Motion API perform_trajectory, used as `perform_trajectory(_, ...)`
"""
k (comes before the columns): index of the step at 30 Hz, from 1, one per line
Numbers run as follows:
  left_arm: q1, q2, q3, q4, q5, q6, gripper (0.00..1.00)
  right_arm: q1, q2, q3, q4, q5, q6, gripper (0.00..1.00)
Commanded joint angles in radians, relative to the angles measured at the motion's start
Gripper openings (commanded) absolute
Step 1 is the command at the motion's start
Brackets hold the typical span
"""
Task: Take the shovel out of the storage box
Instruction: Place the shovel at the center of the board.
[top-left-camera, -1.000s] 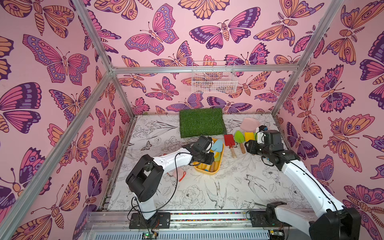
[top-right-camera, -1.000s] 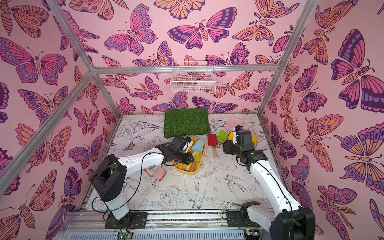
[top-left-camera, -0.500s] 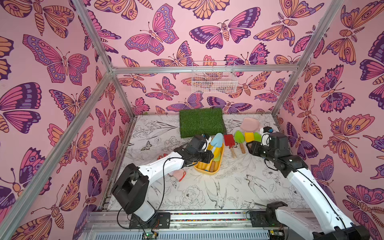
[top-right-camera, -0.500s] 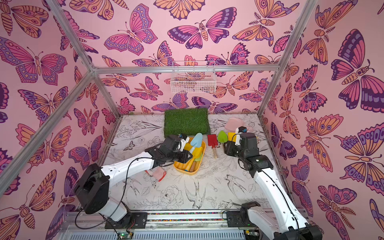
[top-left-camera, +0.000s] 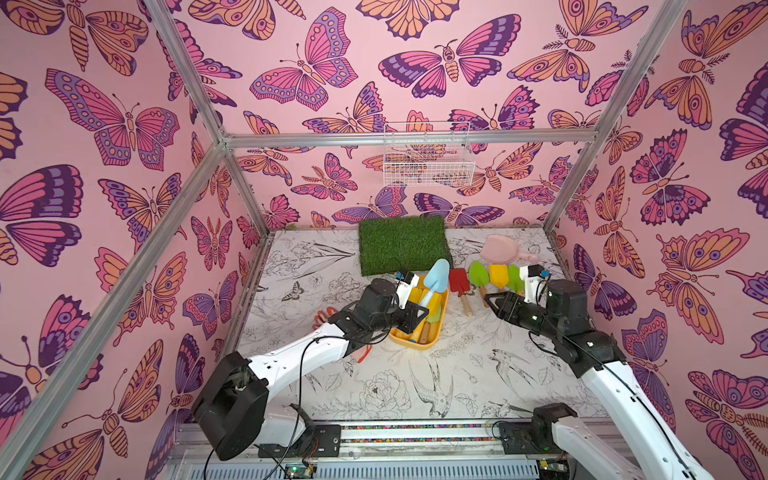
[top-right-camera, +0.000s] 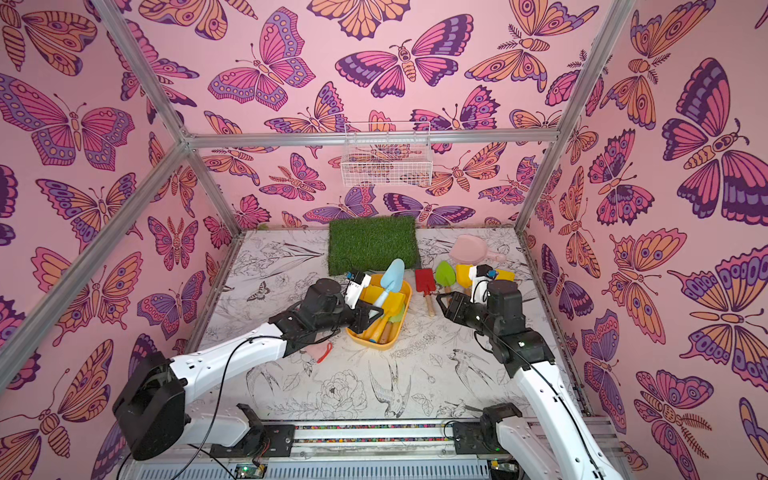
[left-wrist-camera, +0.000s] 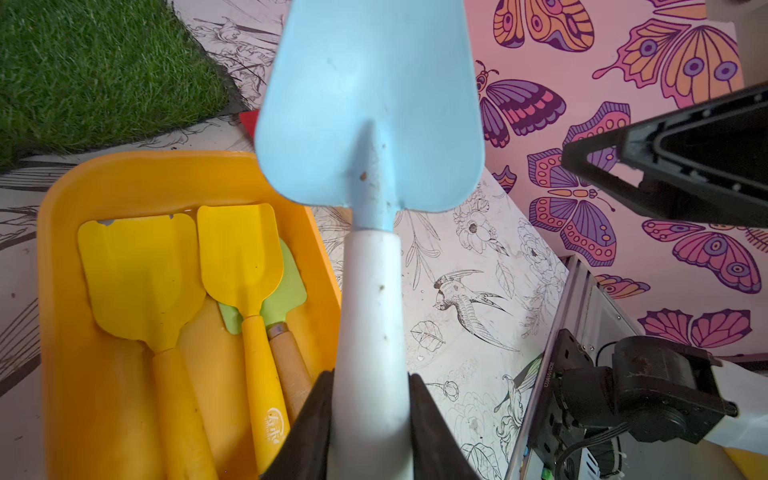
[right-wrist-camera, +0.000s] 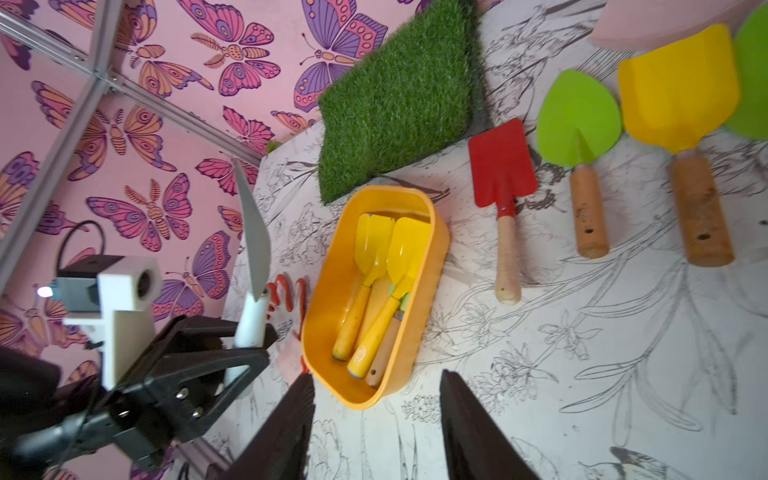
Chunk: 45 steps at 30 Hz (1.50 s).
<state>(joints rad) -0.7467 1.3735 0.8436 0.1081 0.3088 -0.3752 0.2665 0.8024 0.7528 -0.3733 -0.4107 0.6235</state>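
Your left gripper (left-wrist-camera: 370, 376) is clenched on the white handle of the light-blue toy shovel (left-wrist-camera: 370, 104). One black finger sits on each side of the handle. The pointed blade stands out ahead of the fingertips and tilts upward. The shovel is raised above the shallow yellow plastic storage box (left-wrist-camera: 43, 270) and touches neither its rim nor what lies in it. In both top views it hangs over the inside of the box, with its blade over the far end. Below and beside the hand, inside the box, two yellow shovels (left-wrist-camera: 141, 270) lie side by side. A green-bladed shovel with a wooden handle (left-wrist-camera: 286, 291) lies partly under them.

Your right gripper (right-wrist-camera: 377, 375) is released, its jaws apart with nothing between them. It points toward the box and stands apart from it, over the flower-printed tabletop (right-wrist-camera: 582, 374).

Ahead of the left hand, beyond the blade tip, sits the rectangular green artificial-turf mat (top-left-camera: 401, 243). Between your two hands a red shovel with a pale handle (top-left-camera: 458, 280) lies flat on the table. A green shovel (top-left-camera: 478, 272) and a yellow shovel (top-left-camera: 497, 274) lie in a row past it, nearer the right hand. Bare tabletop stretches behind both hands toward the arm bases.
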Motion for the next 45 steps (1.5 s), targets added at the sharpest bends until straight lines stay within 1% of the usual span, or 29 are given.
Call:
perform_trajectory(1,-0.010,0.028,-0.018,0.129,0.065,0.021,0.00,0.028,-0.026,-0.038,0.108,-0.050,0.105,0.52)
perform_trajectory(6,-0.027,0.087,-0.020,0.207,0.125,0.009,0.00,0.081,-0.040,-0.094,0.227,-0.032,0.191,0.52)
perform_trajectory(9,-0.040,0.114,-0.008,0.215,0.142,0.012,0.00,0.119,-0.047,-0.119,0.284,-0.002,0.219,0.51)
perform_trajectory(12,-0.050,0.127,-0.004,0.214,0.153,0.016,0.00,0.147,-0.053,-0.123,0.296,0.044,0.217,0.49)
perform_trajectory(15,-0.064,0.126,-0.005,0.213,0.161,0.036,0.00,0.158,-0.046,-0.126,0.311,0.076,0.217,0.44)
perform_trajectory(20,-0.078,0.132,-0.005,0.215,0.167,0.041,0.00,0.167,-0.009,-0.122,0.339,0.083,0.211,0.39)
perform_trajectory(29,-0.095,0.124,-0.006,0.214,0.192,0.059,0.00,0.227,0.035,-0.094,0.318,0.158,0.170,0.35)
perform_trajectory(33,-0.098,0.137,0.003,0.214,0.205,0.059,0.00,0.257,0.049,-0.086,0.298,0.200,0.151,0.28)
perform_trajectory(36,-0.103,0.144,0.009,0.214,0.203,0.059,0.00,0.269,0.052,-0.080,0.265,0.242,0.134,0.10)
perform_trajectory(37,-0.105,0.145,0.009,0.214,0.194,0.058,0.05,0.269,0.051,-0.074,0.249,0.259,0.123,0.05)
perform_trajectory(39,-0.105,0.138,0.007,0.214,0.175,0.056,0.22,0.269,0.042,-0.066,0.210,0.290,0.104,0.01)
perform_trajectory(40,-0.105,0.133,0.003,0.214,0.164,0.059,0.39,0.269,0.036,-0.063,0.192,0.308,0.091,0.00)
perform_trajectory(41,-0.105,0.126,-0.003,0.214,0.148,0.062,0.48,0.269,0.030,-0.061,0.176,0.325,0.075,0.00)
perform_trajectory(44,-0.105,0.103,-0.026,0.214,0.096,0.075,0.65,0.269,0.017,-0.072,0.141,0.367,0.034,0.00)
perform_trajectory(45,-0.105,0.098,-0.034,0.213,0.080,0.077,0.68,0.267,0.015,-0.075,0.132,0.373,0.018,0.00)
